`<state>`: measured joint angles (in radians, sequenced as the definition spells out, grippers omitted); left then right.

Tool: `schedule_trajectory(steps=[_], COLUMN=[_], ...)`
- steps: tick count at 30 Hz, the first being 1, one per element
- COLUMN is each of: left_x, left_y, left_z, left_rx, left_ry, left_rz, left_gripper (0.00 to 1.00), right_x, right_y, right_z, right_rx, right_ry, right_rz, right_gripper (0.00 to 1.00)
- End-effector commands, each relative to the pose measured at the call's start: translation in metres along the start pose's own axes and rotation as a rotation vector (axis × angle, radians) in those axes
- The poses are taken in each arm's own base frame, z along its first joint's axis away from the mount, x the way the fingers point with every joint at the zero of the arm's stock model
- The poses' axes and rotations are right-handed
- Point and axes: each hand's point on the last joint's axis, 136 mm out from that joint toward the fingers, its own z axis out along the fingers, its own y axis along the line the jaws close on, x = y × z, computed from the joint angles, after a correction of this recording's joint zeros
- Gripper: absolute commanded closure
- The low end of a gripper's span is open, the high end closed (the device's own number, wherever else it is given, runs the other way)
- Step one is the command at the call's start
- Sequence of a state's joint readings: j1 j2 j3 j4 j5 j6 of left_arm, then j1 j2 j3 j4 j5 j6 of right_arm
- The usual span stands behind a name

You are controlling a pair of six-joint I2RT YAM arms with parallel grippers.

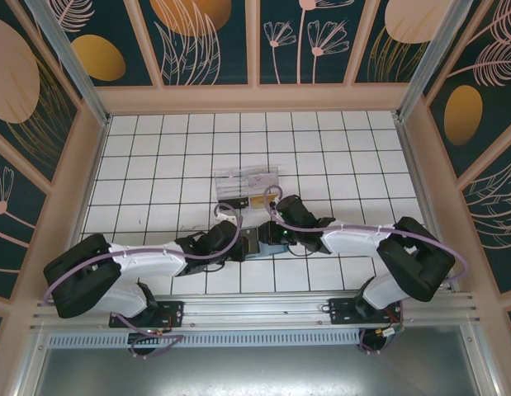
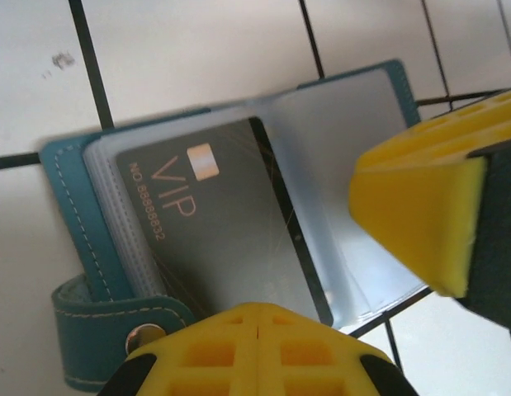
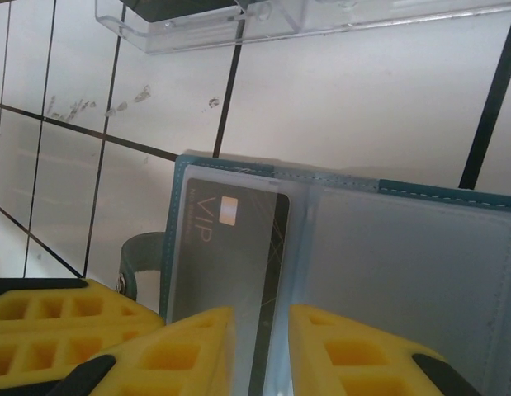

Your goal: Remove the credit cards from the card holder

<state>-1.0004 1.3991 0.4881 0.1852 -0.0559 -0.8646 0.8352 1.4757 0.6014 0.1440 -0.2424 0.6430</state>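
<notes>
Card holder [image 2: 69,214] teal w/ pale stitching, grey-blue inside; card [image 2: 230,223] dark grey w/ copper VIP txt; table [image 1: 156,157] white tiles, black grid; walls [image 1: 139,49] dark teal w/ gold & peach plant motifs.

White-tiled table [image 1: 156,148] with dark grid lines. Card holder [image 1: 257,244] lies open and flat on it near the front middle, teal cover down, snap strap sticking out at one side. Clear box [image 1: 245,186] sits just behind the holder, not touching. Faint dark smudges [image 3: 115,103] on tiles near the box.
</notes>
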Motion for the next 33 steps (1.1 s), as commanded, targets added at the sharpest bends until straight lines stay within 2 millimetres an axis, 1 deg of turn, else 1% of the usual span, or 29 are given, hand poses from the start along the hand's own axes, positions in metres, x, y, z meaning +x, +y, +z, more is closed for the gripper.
schedule_trajectory(steps=[1, 3, 5, 8, 10, 18, 25, 27, 29, 33], left_x=[-0.006, -0.005, -0.005, -0.005, -0.005, 0.002, -0.011, -0.012, -0.011, -0.001], left_y=[-0.015, -0.01, 0.004, 0.023, 0.03, 0.036, 0.035, 0.036, 0.037, 0.042], left_z=[0.005, 0.007, 0.007, 0.001, -0.002, 0.001, -0.012, -0.013, -0.011, -0.001], left_rx=[0.047, 0.016, -0.049, -0.134, -0.158, -0.163, -0.165, -0.171, -0.174, -0.185], left_ry=[0.001, 0.005, -0.002, -0.029, -0.04, -0.024, -0.089, -0.098, -0.095, -0.057], left_rz=[0.017, 0.005, -0.008, -0.031, -0.038, -0.05, -0.059, -0.058, -0.056, -0.065], left_gripper=[0.91, 0.92, 0.93, 0.94, 0.94, 0.95, 0.95, 0.94, 0.94, 0.96], right_x=[-0.01, -0.008, -0.007, -0.003, -0.001, 0.004, 0.006, 0.007, 0.007, 0.006], right_y=[0.015, 0.015, 0.015, 0.016, 0.015, 0.011, 0.006, 0.004, 0.004, 0.007], right_z=[0.001, 0.002, 0.004, 0.008, 0.011, 0.016, 0.018, 0.02, 0.02, 0.02], right_rx=[-0.044, -0.047, -0.053, -0.062, -0.065, -0.048, -0.028, -0.022, -0.022, -0.03], right_ry=[-0.02, -0.013, -0.003, 0.021, 0.034, 0.061, 0.07, 0.074, 0.075, 0.076], right_rz=[0.002, 0.005, 0.007, 0.01, 0.014, 0.032, 0.044, 0.049, 0.051, 0.046], right_gripper=[0.74, 0.74, 0.74, 0.74, 0.74, 0.75, 0.75, 0.75, 0.75, 0.76])
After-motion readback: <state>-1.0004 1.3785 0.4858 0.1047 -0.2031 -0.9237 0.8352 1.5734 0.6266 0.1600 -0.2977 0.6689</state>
